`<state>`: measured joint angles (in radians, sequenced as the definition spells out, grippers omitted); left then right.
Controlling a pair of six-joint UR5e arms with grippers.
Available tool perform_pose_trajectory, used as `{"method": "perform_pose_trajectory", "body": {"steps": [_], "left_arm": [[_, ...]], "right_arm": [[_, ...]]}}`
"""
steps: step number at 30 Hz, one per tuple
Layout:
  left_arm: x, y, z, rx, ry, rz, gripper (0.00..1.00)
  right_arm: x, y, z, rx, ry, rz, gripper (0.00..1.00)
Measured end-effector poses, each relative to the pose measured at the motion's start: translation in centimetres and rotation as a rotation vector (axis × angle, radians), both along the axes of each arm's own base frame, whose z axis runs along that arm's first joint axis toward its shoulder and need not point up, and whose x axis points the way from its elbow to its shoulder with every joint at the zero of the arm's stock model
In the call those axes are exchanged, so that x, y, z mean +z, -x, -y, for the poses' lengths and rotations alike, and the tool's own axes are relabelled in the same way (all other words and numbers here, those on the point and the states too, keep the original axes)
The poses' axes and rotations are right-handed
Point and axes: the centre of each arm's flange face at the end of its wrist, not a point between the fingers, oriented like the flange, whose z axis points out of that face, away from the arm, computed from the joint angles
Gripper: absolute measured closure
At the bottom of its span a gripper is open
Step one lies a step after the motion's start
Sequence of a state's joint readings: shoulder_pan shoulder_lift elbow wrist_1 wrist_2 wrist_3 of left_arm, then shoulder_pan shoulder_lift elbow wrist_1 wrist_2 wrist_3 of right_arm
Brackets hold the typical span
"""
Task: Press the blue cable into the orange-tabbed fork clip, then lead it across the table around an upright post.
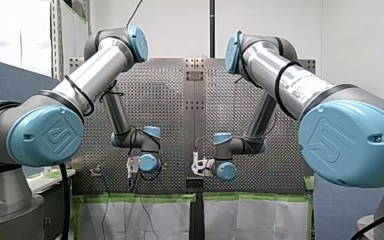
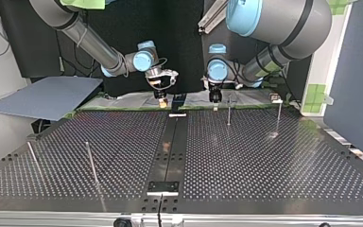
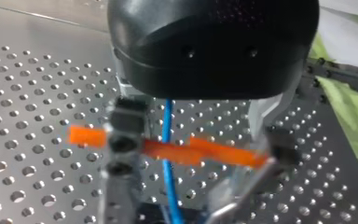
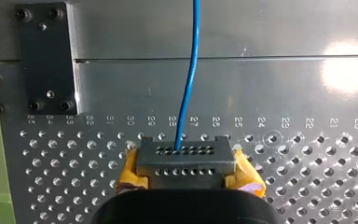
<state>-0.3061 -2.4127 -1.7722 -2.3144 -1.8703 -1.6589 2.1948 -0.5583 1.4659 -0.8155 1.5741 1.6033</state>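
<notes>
Black left hand point(image 3: 200, 154), spread wide, straddles the thin blue cable point(image 3: 168, 177); yellow-padded right hand point(image 4: 186, 161) pinches it.

In the top view the broad middle of the table point(image 2: 246, 161) lies open. Two leaning posts point(image 2: 91, 161) stand at that view's left, two upright posts point(image 2: 229, 112) at its far right, just beside the left gripper point(image 2: 213, 100). The blue cable point(image 4: 189, 79), pinched in the right gripper point(image 4: 184, 156), stretches over bare plate point(image 4: 261, 84) ahead of it and passes between the left gripper's spread fingers point(image 3: 121, 135), crossing an orange tab point(image 3: 214, 153).
</notes>
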Motion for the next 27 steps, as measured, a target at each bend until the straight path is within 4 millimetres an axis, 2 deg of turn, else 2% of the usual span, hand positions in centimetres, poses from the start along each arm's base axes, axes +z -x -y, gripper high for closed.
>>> {"method": "perform_pose_trajectory", "body": {"steps": [15,17,18,19,20,21,22,27], "left_arm": [[0.07,-0.07,0.0,-0.007,-0.044,-0.002,0.0],[0.07,-0.05,0.02,-0.007,-0.046,-0.003,0.33],[0.07,-0.04,0.01,-0.005,-0.046,-0.004,0.33],[0.07,-0.03,-0.01,-0.002,-0.047,-0.004,0.57],[0.07,0.0,-0.06,0.004,-0.048,-0.004,0.65],[0.08,0.0,-0.11,0.011,-0.049,-0.004,0.65],[0.09,0.0,-0.16,0.018,-0.051,-0.003,1.0],[0.23,-0.07,-0.4,0.059,-0.054,0.003,1.0]], "right_arm": [[-0.06,-0.03,-0.08,0.002,0.0,-0.005,1.0],[-0.09,-0.04,-0.11,0.002,0.0,-0.005,1.0],[-0.12,-0.07,-0.14,0.003,0.0,-0.006,1.0],[-0.13,-0.09,-0.17,0.003,-0.001,-0.006,1.0],[-0.14,-0.11,-0.2,0.004,-0.001,-0.006,1.0],[-0.15,-0.12,-0.21,0.004,-0.001,-0.006,1.0],[-0.15,-0.11,-0.2,0.004,-0.001,-0.006,1.0],[-0.23,-0.01,-0.12,0.002,-0.002,-0.007,1.0]]}}
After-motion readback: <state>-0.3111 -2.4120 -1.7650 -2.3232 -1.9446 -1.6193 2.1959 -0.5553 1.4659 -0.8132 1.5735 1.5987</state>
